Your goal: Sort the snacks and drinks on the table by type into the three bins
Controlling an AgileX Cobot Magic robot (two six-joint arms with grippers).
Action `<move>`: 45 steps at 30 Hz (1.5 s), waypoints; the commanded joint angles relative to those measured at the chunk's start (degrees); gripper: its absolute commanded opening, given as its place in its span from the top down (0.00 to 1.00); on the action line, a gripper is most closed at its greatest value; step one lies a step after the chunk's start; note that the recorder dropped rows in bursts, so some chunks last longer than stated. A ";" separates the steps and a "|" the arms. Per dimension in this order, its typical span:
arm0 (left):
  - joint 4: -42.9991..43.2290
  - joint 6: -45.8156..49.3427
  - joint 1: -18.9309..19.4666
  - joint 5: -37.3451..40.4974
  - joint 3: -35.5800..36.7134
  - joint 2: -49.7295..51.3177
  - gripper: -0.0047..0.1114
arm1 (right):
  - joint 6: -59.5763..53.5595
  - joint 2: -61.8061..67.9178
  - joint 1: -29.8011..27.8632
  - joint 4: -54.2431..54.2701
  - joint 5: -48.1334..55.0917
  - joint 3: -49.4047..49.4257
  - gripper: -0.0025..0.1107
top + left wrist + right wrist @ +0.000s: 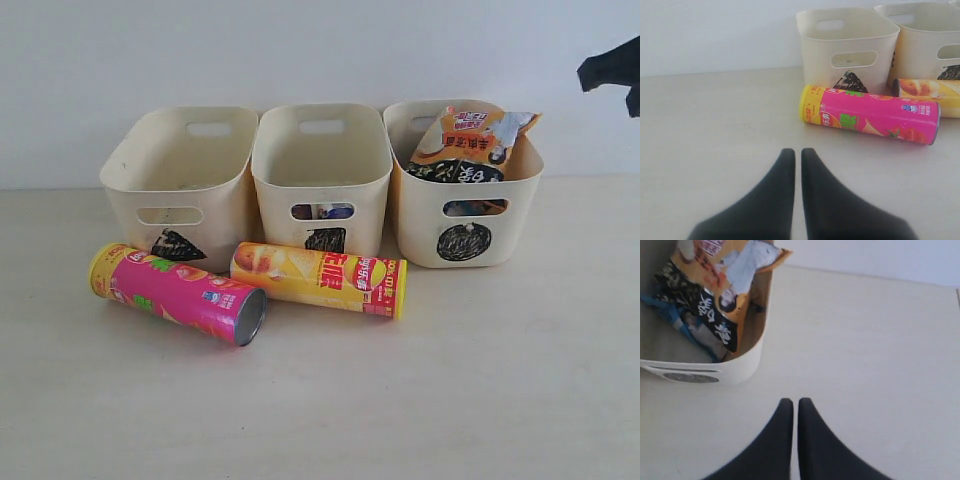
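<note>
Exterior view: three cream plastic tubs with slot handles stand in a row at the back of the pale beige counter [470, 400], with the triangle-marked bin [130, 205] left, the square-marked bin [275, 200] middle and the circle-marked bin [420, 225] right. The long magenta chip tube [180, 292] and the long yellow-red chip tube [320, 278] lie on their sides just in front of the left and middle bins, ends close (touching or not, cannot tell). The orange-black crinkly bag [470, 135] sticks up out of the circle-marked bin. A dark part of the right arm [612, 70] hangs at the upper right. Left wrist view: the left fingers [786, 165] are pressed together with nothing between them, well above bare counter, apart from the magenta chip tube lying crosswise ahead. Right wrist view: the right fingers [785, 415] are likewise closed and empty, above the counter beside the circle-marked bin, where a blue-white-black crinkly bag [695, 332] lies under the orange one. Judgement: bags done, both tubes left to sort. Risks: closed tips would only shove a tube, so the fingers must open first. The tubes are round and glossy, so a nudge may roll them, and a grip near one end would let the long body tip or catch on a rim. The magenta tube has a yellow cap end and a grey rimmed base.
</note>
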 commanded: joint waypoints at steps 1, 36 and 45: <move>-0.44 -0.63 -0.13 -0.13 0.21 -0.15 0.93 | 0.78 -11.92 -0.30 1.25 -10.71 12.46 0.98; -0.44 -0.63 -0.13 -0.13 0.21 -0.15 0.93 | 0.29 -60.43 -0.30 3.11 -18.74 47.54 0.98; -0.44 -0.63 -0.13 -0.13 0.21 -0.15 0.93 | 0.79 -77.30 -0.30 4.41 -19.75 62.23 0.98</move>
